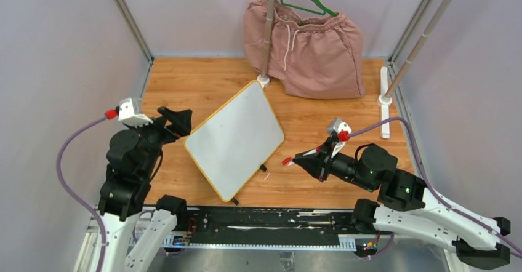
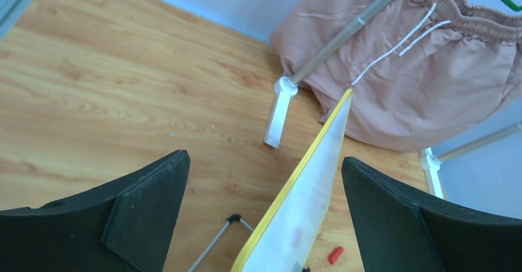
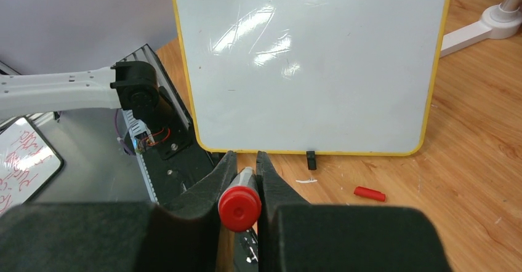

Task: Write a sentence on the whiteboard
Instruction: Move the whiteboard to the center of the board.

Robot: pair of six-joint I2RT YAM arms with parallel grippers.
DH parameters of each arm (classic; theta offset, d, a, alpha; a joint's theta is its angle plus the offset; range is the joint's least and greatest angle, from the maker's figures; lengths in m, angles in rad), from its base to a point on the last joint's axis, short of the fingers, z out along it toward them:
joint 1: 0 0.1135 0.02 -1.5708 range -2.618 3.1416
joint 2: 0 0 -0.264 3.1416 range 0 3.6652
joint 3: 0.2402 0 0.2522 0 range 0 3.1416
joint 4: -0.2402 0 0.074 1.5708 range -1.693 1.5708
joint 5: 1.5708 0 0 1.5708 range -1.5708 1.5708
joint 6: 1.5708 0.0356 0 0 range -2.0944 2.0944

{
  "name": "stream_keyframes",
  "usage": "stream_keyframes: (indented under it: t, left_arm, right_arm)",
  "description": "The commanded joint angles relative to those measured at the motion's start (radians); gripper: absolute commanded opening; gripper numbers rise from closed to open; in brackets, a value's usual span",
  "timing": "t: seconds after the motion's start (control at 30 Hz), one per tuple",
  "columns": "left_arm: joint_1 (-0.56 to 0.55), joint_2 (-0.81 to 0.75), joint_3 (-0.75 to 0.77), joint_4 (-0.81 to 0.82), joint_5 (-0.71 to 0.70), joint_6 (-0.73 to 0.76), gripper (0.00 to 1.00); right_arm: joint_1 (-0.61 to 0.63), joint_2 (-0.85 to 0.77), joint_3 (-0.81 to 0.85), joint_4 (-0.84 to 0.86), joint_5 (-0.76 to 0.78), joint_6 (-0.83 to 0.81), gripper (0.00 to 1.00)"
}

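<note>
On the wooden table (image 1: pixel 203 81), grey walls (image 1: pixel 61 50) all round, the whiteboard (image 1: pixel 234 138) is standing tilted and blank at centre; left gripper (image 1: pixel 183 124) is gaping beside its left edge, right gripper (image 1: pixel 301 159) is clenching a red-ended marker (image 3: pixel 239 207), needing a square, light approach, as that glossy face is risking sliding on smooth wood

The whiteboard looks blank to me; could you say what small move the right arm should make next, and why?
Probably ease the right gripper forward until the marker meets the whiteboard. The board shows no writing, the marker is clamped in that gripper, a red cap lies loose on the table, and the left gripper stands open around the board's edge.
</note>
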Motion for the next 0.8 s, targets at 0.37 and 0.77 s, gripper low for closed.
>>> stream_keyframes:
  t: [0.37, 0.77]
  left_arm:
    - [0.004, -0.391, -0.19, -0.305, 0.177, -0.317, 1.0]
    - [0.004, -0.495, -0.435, -0.226, 0.373, -0.382, 0.81]
  right_arm:
    - [0.002, -0.012, -0.008, 0.056, -0.103, 0.086, 0.0]
    - [0.001, -0.006, -0.003, 0.062, -0.111, 0.096, 0.0]
